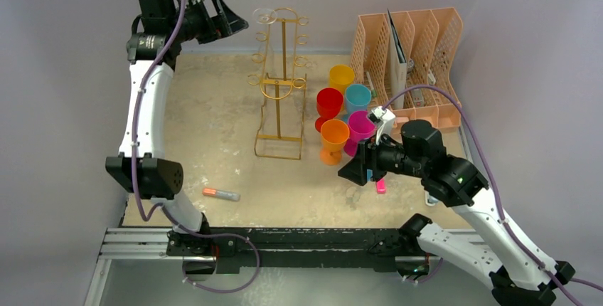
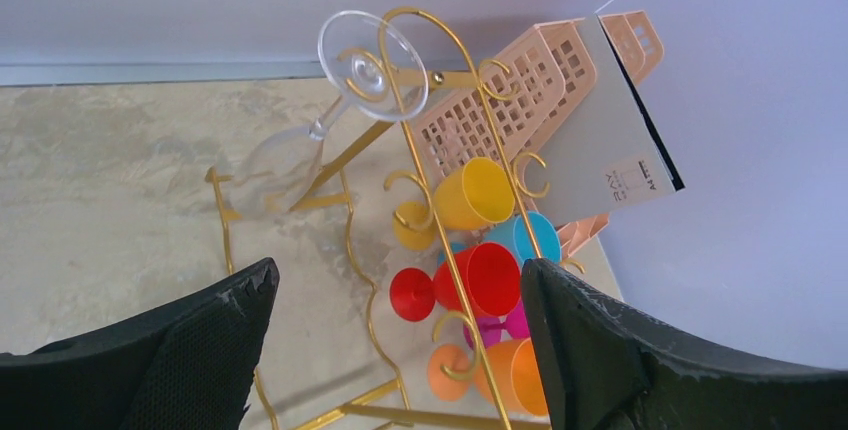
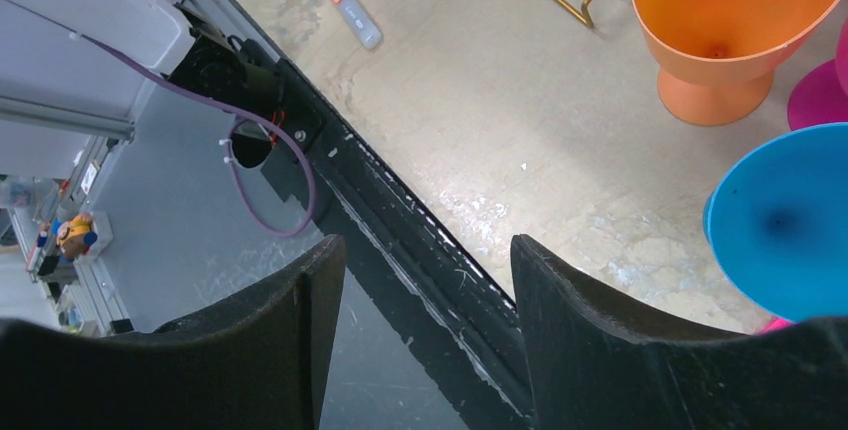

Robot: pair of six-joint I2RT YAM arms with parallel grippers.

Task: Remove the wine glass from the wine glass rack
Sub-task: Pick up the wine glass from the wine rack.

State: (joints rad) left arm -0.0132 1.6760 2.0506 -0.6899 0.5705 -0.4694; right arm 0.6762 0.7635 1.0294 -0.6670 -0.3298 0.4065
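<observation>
The gold wire wine glass rack stands mid-table. A clear wine glass hangs upside down from its top left hook, foot up and bowl below. My left gripper is open and empty, raised just left of the rack's top; the left wrist view shows the rack between and beyond its fingers. My right gripper is open and empty, raised beside the goblets, facing the table's near rail.
Coloured plastic goblets stand right of the rack: yellow, red, blue, orange, magenta. A peach file organiser stands at the back right. A marker lies at the front left.
</observation>
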